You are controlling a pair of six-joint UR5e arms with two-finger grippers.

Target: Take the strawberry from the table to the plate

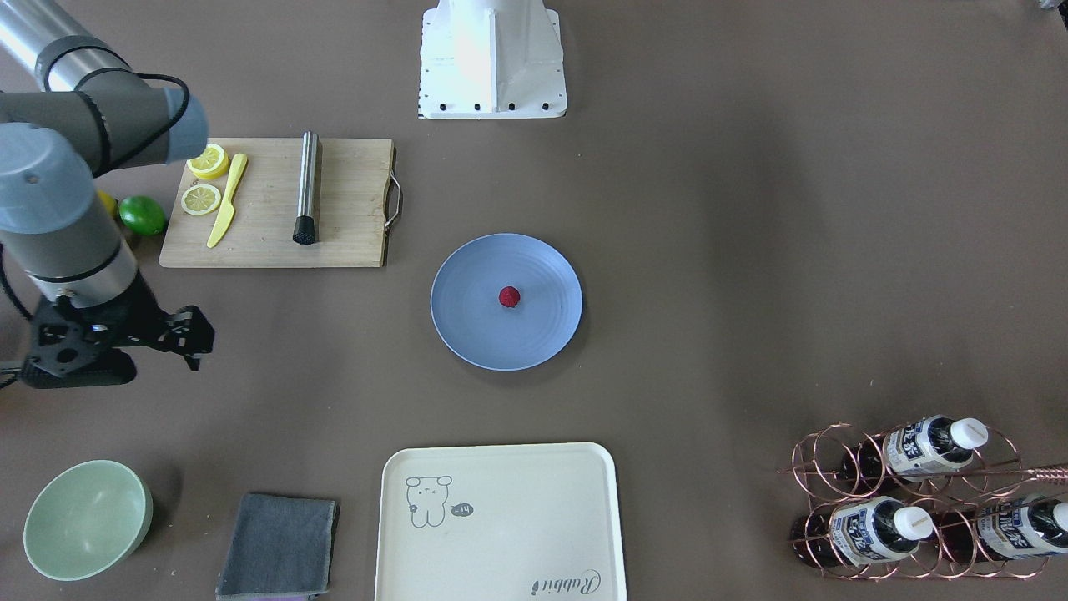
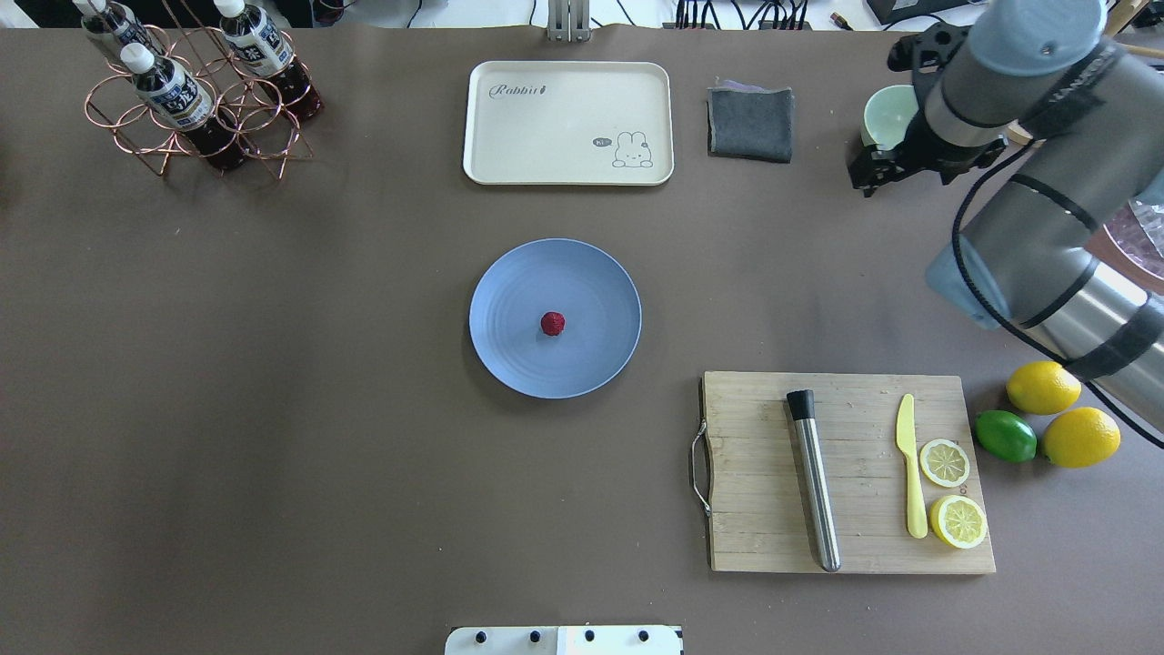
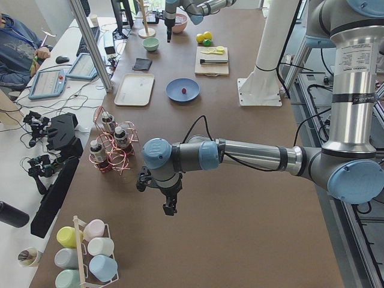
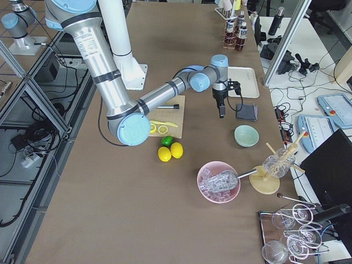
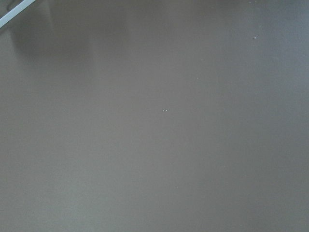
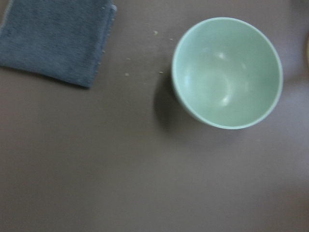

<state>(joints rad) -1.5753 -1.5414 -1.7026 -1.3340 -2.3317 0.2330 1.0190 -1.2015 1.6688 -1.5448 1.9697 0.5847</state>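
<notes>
Strawberry [image 1: 510,296]: one, dark red, bumpy, roundish; no clear long axis, pointing direction unreadable. Sits on plate [image 1: 467,325] near centre. One plate, on table [image 1: 751,250]. Two whole lemons [image 2: 1043,387], one lime [image 2: 1006,435]. Right gripper [image 4: 221,113] above table near bowl [image 4: 246,136], left gripper [image 3: 170,209] above bare table; can't tell finger spacing on either.

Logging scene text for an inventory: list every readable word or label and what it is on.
"Rabbit": printed on the tray, in one corner.
"hi": in the speech bubble beside the tray's animal drawing.
Labels on the bottles: too small to read.
Nothing else legible.
</notes>
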